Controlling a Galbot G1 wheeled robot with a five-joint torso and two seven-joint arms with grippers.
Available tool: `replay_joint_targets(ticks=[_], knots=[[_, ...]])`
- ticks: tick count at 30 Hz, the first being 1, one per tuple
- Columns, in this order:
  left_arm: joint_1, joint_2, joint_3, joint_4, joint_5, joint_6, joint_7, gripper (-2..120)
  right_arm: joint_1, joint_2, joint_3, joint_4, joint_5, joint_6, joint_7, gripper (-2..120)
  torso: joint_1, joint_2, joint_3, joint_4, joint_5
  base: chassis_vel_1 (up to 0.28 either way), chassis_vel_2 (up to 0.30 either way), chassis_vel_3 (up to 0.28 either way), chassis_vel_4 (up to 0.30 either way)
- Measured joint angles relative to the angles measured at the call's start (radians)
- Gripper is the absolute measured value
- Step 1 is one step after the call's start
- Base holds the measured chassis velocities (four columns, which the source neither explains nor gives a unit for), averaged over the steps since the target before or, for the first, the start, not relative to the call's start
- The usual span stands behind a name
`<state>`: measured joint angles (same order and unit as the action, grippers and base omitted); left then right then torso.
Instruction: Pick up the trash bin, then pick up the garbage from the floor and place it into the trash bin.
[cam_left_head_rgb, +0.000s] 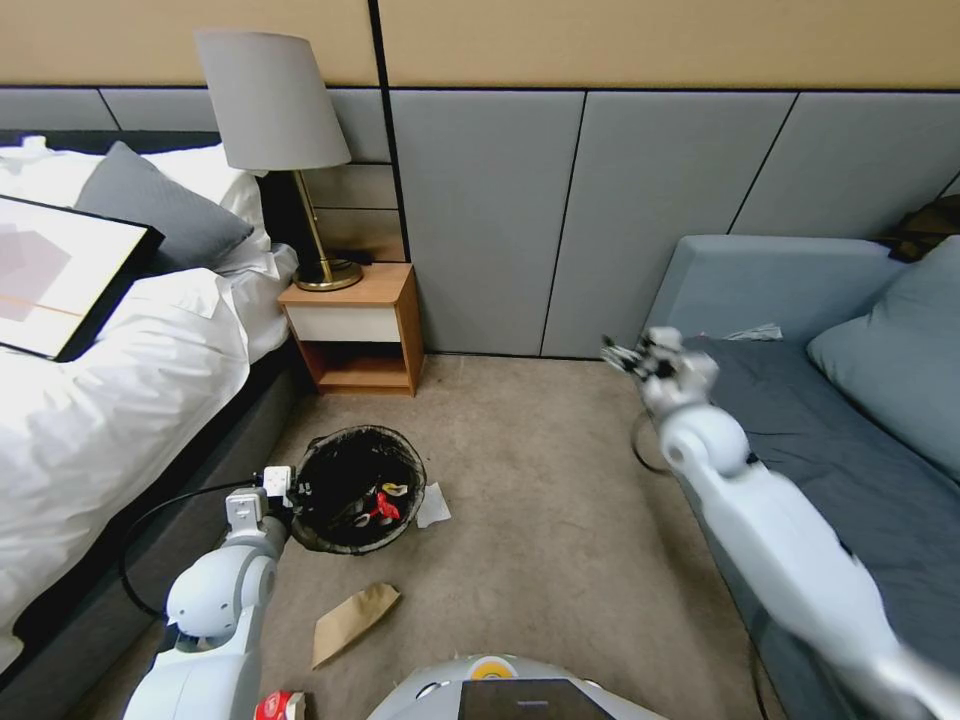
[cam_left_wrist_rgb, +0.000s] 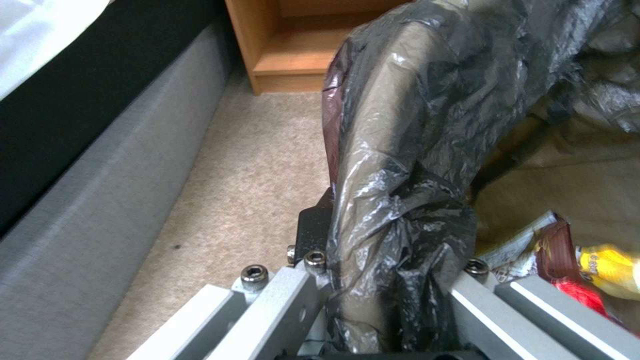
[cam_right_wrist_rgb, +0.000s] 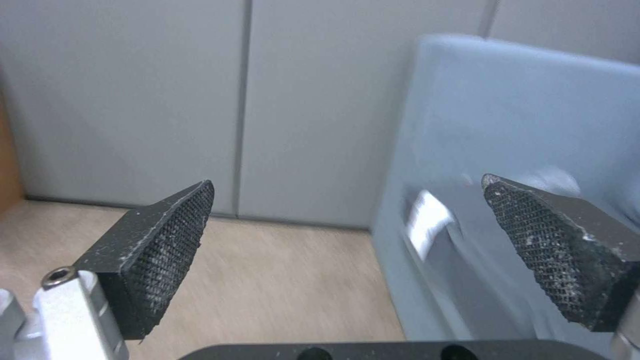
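My left tool (cam_left_wrist_rgb: 387, 305) is clamping the bin (cam_left_head_rgb: 357, 490) rim. My right tool (cam_right_wrist_rgb: 347, 250) is hanging spread wide by the sofa (cam_left_head_rgb: 800, 300); I should be holding the bin level.

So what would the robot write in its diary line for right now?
left gripper: shut on trash bin rim | right gripper: open, raised by sofa | brown paper bag: on floor

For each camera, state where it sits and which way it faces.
Head view: high, looking down at the carpet; both arms show, with the trash bin and brown paper bag.
Left wrist view: looks along the left end effector, clamped on the bin's rim.
Right wrist view: between the open right end effector, facing the sofa.
Shared: head and left wrist see the bin.
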<state>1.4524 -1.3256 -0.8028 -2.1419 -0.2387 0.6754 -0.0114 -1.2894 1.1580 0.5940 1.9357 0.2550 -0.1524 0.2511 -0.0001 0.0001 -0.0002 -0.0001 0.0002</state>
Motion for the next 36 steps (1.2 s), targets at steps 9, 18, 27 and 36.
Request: replay_joint_targets(ticks=[9,18,27,36], knots=[[0.011,0.006,0.005,-0.001,-0.005,-0.004,-0.01,0,-0.059,0.135,0.017,-0.042,-0.098,0.044,-0.016,100,0.0,0.0,0.0,0.0003,-0.0006,0.0,0.0,0.0,0.0],[0.019,0.005,0.0,-0.014,-0.029,0.016,-0.026,0,-0.046,0.139,-0.002,-0.06,-0.123,0.046,-0.02,100,0.0,0.0,0.0,0.0001,-0.0003,0.0,0.0,0.0,0.0],[0.017,0.006,-0.006,-0.019,-0.04,0.027,-0.032,0,-0.054,0.144,-0.011,-0.072,-0.127,0.051,-0.022,100,0.0,0.0,0.0,0.0,-0.0002,0.0,0.0,0.0,0.0],[0.015,0.002,-0.008,-0.013,-0.041,0.028,-0.029,0,-0.056,0.143,-0.024,-0.075,-0.125,0.048,-0.02,100,0.0,0.0,0.0,0.0002,-0.0002,0.003,0.006,0.006,0.005]])
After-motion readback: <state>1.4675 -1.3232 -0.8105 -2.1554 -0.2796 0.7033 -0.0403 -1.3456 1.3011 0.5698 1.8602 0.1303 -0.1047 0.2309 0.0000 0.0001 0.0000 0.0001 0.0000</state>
